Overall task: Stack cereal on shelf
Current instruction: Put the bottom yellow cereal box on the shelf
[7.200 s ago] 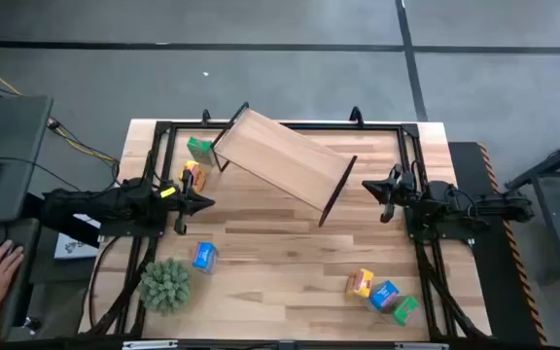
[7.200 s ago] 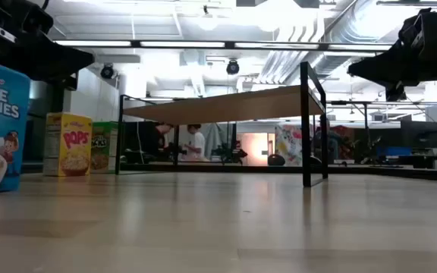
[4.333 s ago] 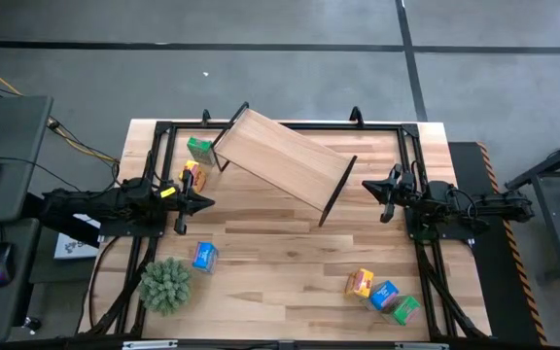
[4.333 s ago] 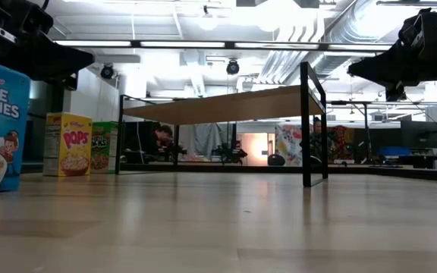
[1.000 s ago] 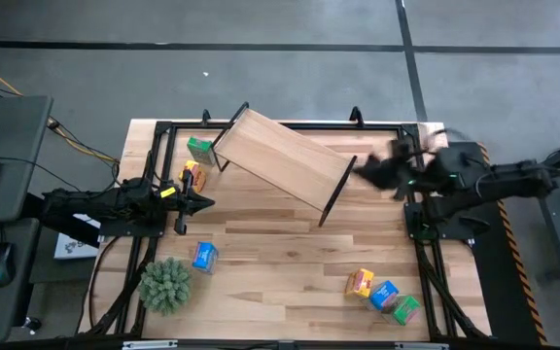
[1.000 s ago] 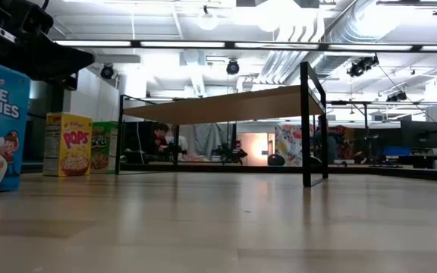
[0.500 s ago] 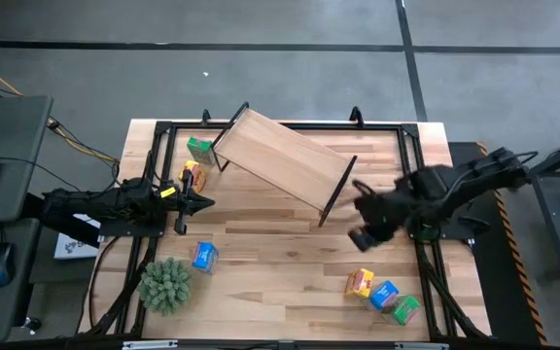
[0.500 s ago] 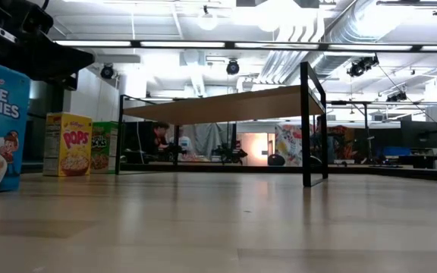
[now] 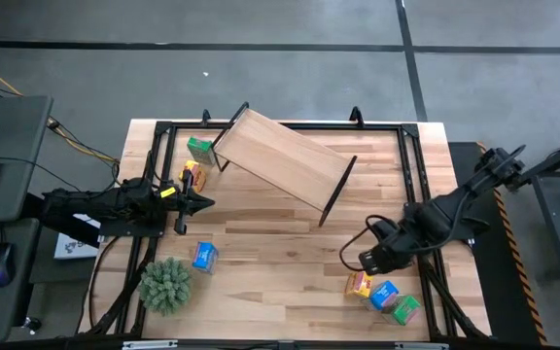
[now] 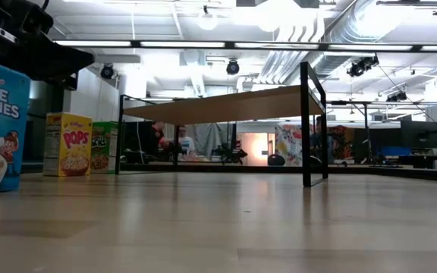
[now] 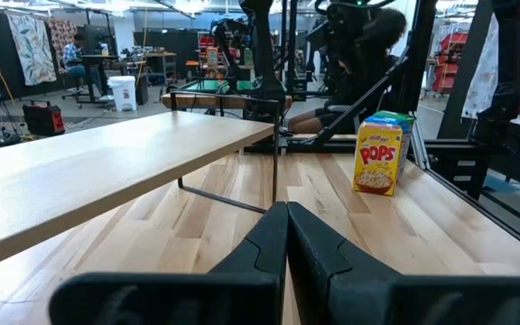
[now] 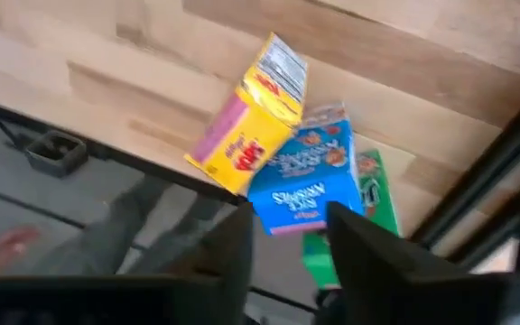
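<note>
step: right gripper (image 9: 369, 261) hovers over the near-right cluster, jaws parted and empty; best to drop squarely over the yellow box (image 9: 360, 283), clear of the blue box (image 9: 384, 294) touching it.
left gripper (image 9: 205, 203): jaws shut, empty, waiting at the table's left.
cereal: small printed cartons; others lie left.
shelf (image 9: 280, 161): empty, angled across the table's far side.

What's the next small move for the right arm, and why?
Probably lower the right gripper onto the yellow box. Its fingers stand apart, empty, just above the cluster where the yellow, blue and green boxes lie touching. Yellow is nearest. The shelf holds no boxes; the left gripper waits shut.
</note>
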